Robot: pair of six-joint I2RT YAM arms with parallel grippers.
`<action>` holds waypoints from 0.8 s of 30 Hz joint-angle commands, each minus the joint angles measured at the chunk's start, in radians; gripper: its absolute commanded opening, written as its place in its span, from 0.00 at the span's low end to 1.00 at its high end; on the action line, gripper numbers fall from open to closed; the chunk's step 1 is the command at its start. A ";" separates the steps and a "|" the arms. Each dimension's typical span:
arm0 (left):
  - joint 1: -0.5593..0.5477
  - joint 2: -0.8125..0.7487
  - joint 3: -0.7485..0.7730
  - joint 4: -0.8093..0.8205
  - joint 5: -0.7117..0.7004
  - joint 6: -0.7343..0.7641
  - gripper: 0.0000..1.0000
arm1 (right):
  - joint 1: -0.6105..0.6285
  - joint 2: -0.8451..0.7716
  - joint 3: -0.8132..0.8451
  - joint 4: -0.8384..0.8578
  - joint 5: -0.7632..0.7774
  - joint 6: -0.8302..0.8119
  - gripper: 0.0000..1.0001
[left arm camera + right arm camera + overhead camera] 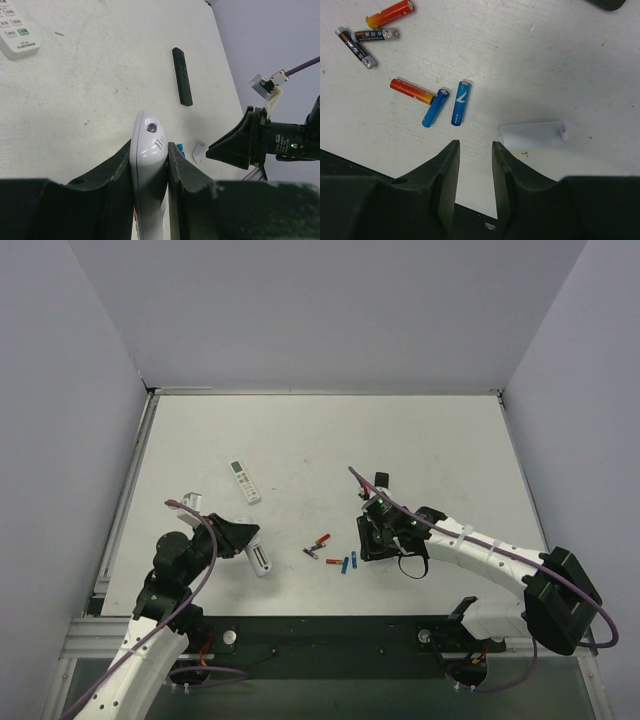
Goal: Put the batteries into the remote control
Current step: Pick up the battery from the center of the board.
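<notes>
The left claw (pixel 150 147) is pinching the white remote control (pixel 148 125) by its long sides, well apart from the blue batteries (pixel 460 103). Those two lie side by side on the tabletop (pixel 300 440), one touching the tip of an orange-red battery (pixel 411 91). The right claw (pixel 475 150) hangs near the blue batteries, slightly spread, gripping nothing. A white battery cover (pixel 532 135) lies just beside them

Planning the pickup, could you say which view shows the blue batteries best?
Right wrist: both blue batteries lie close and unobstructed. Top external shows tiny blue specks; left wrist, only a blue sliver.
</notes>
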 commanded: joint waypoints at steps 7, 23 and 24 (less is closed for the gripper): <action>0.006 -0.007 0.000 0.119 0.066 0.002 0.00 | 0.061 0.167 0.119 -0.039 0.064 0.073 0.23; 0.006 0.002 -0.037 0.183 0.094 -0.039 0.00 | 0.111 0.251 0.152 -0.027 0.095 0.122 0.19; 0.006 0.002 -0.038 0.186 0.094 -0.043 0.00 | 0.111 0.256 0.153 -0.025 0.093 0.124 0.19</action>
